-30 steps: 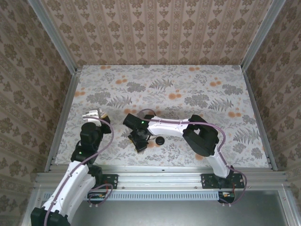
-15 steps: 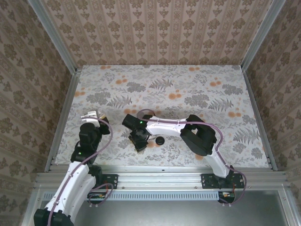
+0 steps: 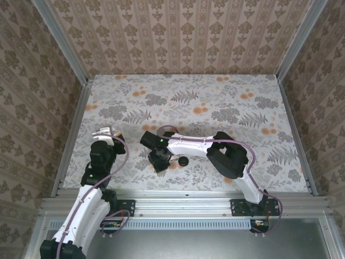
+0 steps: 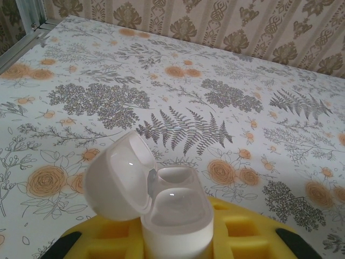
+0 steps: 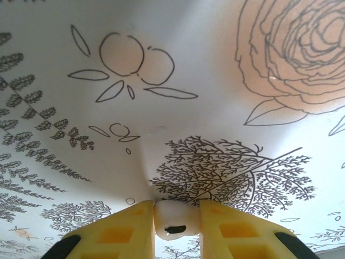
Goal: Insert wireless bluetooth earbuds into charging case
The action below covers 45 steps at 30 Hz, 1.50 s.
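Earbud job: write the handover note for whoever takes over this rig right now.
Left gripper: jaws shut on the charging case, lid open, held off the table.
Right gripper: jaws shut on one earbud, down at the table surface.
Done: case opened, one earbud gripped.
Left to do: seat it in the case, which looks empty, then the second earbud.

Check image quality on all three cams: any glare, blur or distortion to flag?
Left wrist: sharp up close, with small specular highlights inside the open charging case. Right wrist: lens sits very close to the tablecloth, so the print looks bowed toward the bottom edge and the top is washed out; the earbud is in focus. Top external: even light, soft shadows, black disc crisp.
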### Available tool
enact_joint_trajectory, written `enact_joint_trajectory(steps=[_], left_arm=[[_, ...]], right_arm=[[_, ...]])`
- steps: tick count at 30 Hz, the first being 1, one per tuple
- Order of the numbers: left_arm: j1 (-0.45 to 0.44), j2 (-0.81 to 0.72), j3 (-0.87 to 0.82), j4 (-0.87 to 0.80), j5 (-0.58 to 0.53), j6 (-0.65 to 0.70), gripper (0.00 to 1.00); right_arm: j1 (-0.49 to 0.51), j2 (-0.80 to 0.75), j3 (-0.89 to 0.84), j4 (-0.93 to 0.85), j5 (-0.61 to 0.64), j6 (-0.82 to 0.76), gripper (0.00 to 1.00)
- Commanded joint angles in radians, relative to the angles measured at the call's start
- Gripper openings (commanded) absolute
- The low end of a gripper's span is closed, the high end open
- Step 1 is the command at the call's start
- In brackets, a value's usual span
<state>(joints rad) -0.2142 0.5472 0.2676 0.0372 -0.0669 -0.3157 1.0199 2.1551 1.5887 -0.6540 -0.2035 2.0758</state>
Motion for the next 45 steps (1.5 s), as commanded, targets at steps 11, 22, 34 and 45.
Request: enact_joint_trajectory(steps=[11, 22, 34, 45], left_arm=[[0.01, 0.008, -0.012, 0.074, 0.179, -0.019, 0.11], [-0.04, 0.198, 0.011, 0.266, 0.481, 0.062, 0.1], [-0.204, 0.282, 0.063, 0.303, 0.62, 0.271, 0.09], [-0.214, 0.324, 0.077, 0.386, 0.672, 0.364, 0.09]], right_arm=[[-0.047, -0.255, -0.269, 0.251, 0.289, -0.124, 0.24], [-0.214, -0.579, -0.551, 0.707, 0.326, -0.8, 0.25], [-0.269, -0.704, -0.587, 0.899, 0.026, -1.412, 0.25], [-0.23, -0.748, -0.636, 0.949, -0.097, -1.532, 0.25]])
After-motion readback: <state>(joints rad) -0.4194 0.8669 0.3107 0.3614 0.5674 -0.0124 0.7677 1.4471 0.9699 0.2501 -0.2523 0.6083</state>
